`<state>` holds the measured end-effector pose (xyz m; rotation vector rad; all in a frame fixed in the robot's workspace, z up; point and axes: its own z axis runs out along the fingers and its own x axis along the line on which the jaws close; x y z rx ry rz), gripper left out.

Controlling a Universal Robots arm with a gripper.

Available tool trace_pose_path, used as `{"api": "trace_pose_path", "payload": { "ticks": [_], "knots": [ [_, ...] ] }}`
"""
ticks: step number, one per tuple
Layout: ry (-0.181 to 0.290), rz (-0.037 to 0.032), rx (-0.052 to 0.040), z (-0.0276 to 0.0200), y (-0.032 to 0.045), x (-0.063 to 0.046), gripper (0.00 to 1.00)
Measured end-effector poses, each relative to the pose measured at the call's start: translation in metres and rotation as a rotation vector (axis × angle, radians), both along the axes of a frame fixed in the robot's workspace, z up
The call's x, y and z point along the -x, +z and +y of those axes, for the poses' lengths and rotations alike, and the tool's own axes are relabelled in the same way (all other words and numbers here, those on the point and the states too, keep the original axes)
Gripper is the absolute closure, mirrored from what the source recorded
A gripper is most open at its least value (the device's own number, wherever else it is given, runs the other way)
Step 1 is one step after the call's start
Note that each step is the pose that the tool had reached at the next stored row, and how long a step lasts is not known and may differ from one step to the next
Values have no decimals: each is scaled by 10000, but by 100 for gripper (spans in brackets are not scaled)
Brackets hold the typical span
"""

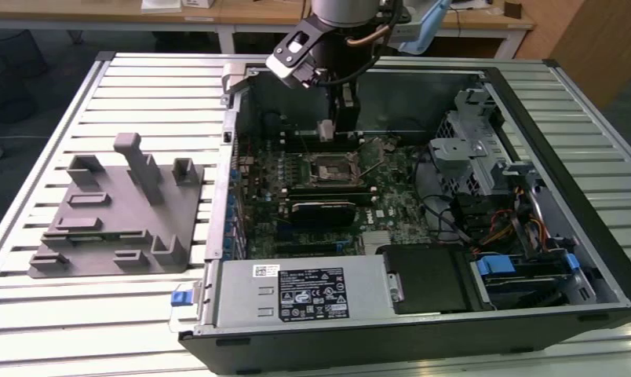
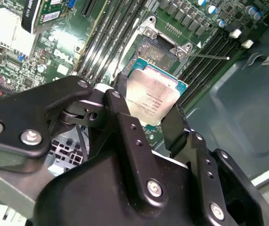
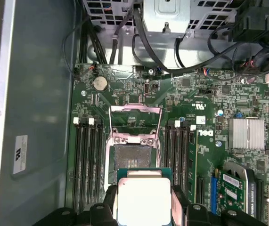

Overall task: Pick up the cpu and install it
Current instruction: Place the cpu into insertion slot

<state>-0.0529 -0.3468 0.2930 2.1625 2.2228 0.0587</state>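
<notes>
In the second wrist view the cpu is clenched by its edges in the claw, just short of the open socket. In the first wrist view the cpu is held flat above the board, the socket's frame swung up to admit it. In the exterior view the case is laid open on a slatted metal counter so the board faces up; wooden desks are seen behind.

Around me: slatted metal table, pale wooden desks behind, brown wood panel at exterior view's right, dark floor.
</notes>
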Motion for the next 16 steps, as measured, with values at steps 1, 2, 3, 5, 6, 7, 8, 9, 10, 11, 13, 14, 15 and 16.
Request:
{"api": "trace_pose_path", "payload": {
  "ticks": [1,2,3,5,6,7,8,9,10,11,13,14,15,16],
  "knots": [
    [-2,-1,-1,0,-18,0,46],
    [-3,0,-1,0,-38,0,46],
    [-5,0,-1,0,-54,0,46],
    [-5,0,-1,0,-61,0,46],
    [-6,-1,0,0,-61,0,46],
    [-6,0,1,0,-61,0,46],
    [-6,-1,0,1,-62,-1,46],
    [-6,-2,-1,6,-68,-2,46],
    [-7,-1,0,11,-80,-1,46],
    [-7,0,1,19,-93,-2,46],
    [-5,-1,-1,31,-129,-3,46],
    [-1,-1,0,35,-147,-3,46],
    [27,-1,0,36,-165,-4,46],
    [75,-2,0,39,-184,-4,46]
  ]
}}
